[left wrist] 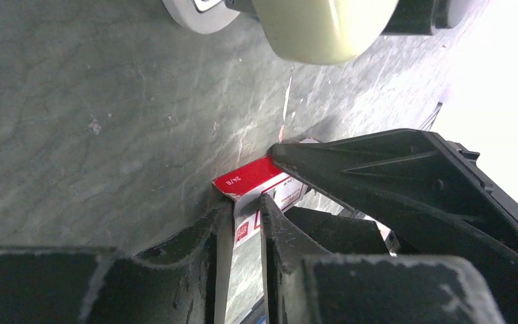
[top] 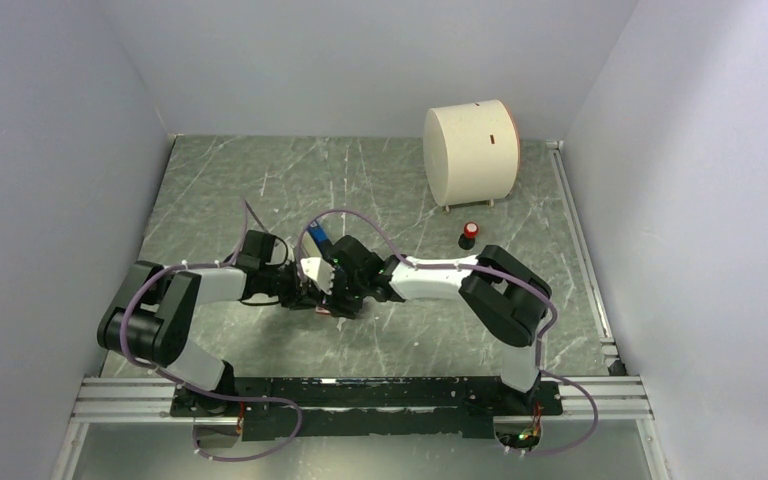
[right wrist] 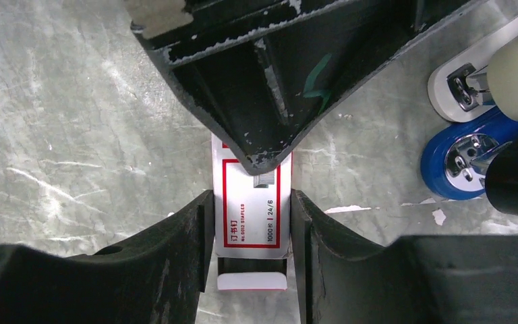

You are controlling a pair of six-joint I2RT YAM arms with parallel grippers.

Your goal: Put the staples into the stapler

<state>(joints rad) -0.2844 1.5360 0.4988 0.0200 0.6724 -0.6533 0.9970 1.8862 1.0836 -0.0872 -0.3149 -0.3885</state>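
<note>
The right gripper (right wrist: 251, 202) is clamped on a small red-and-white cardboard staple box (right wrist: 251, 229), one black finger pressed flat against each long side, and the staple box lies lengthwise between them on the table. The left gripper (left wrist: 246, 216) comes at the same box from the opposite end, jaws drawn close together and pinching a red-and-white part of that end, with its tip covering the far edge of the printed label in the right wrist view. A white piece (right wrist: 251, 280) sticks out of the box's near end; I cannot tell whether it is an inner tray or a flap, and nothing inside the box is visible. The slim blue stapler (right wrist: 448, 172) lies on the table to the right of the box, apart from it and held by neither gripper, showing its rounded blue end and a shiny metal part. The grey-green marbled table (top: 260, 180) also carries a large cream cylindrical drum (top: 470, 152) at its far side and a small red-and-black knob-like object (top: 469, 234) near it.
</note>
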